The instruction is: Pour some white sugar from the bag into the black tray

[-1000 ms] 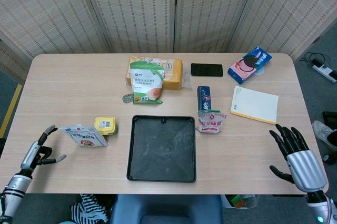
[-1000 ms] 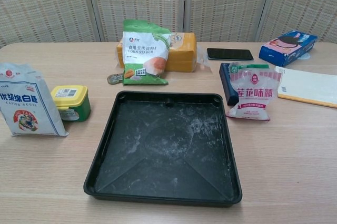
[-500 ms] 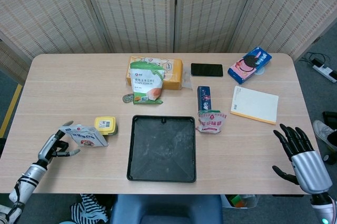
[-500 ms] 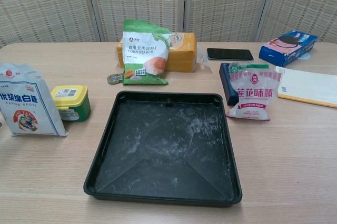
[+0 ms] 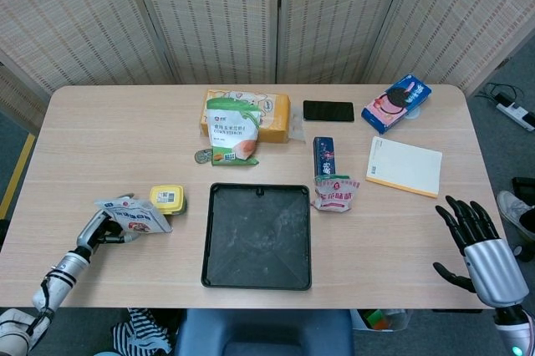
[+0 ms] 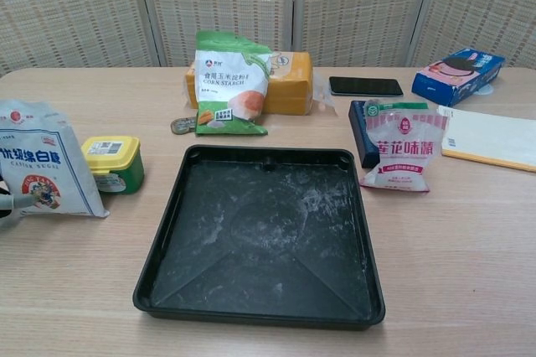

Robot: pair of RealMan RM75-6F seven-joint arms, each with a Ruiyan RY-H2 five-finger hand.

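The white sugar bag (image 6: 38,164) stands upright near the table's left front edge, just beside a small yellow-lidded tub (image 6: 111,163) and well to the left of the black tray (image 6: 261,235); it stands where the nearer arm can reach it without crossing the tray. The left hand (image 5: 102,228) is at the bag's left side, fingers curled toward it and touching its lower edge; whether they have actually closed on the bag is hard to tell, since the chest view shows only a fingertip against the bag's front. The tray lies flat at the front centre, its floor dusted with white streaks, open side up and ready to receive a pour. The right hand (image 5: 478,251) hangs off the table's right front corner, fingers spread and holding nothing, kept clear of the work. Further back stand a green corn starch bag (image 5: 233,130) leaning on a yellow packet (image 5: 272,115), a pink-and-white seasoning pouch (image 6: 399,147), a phone (image 5: 328,110), a blue biscuit pack (image 5: 396,103) and a notepad (image 5: 405,165).
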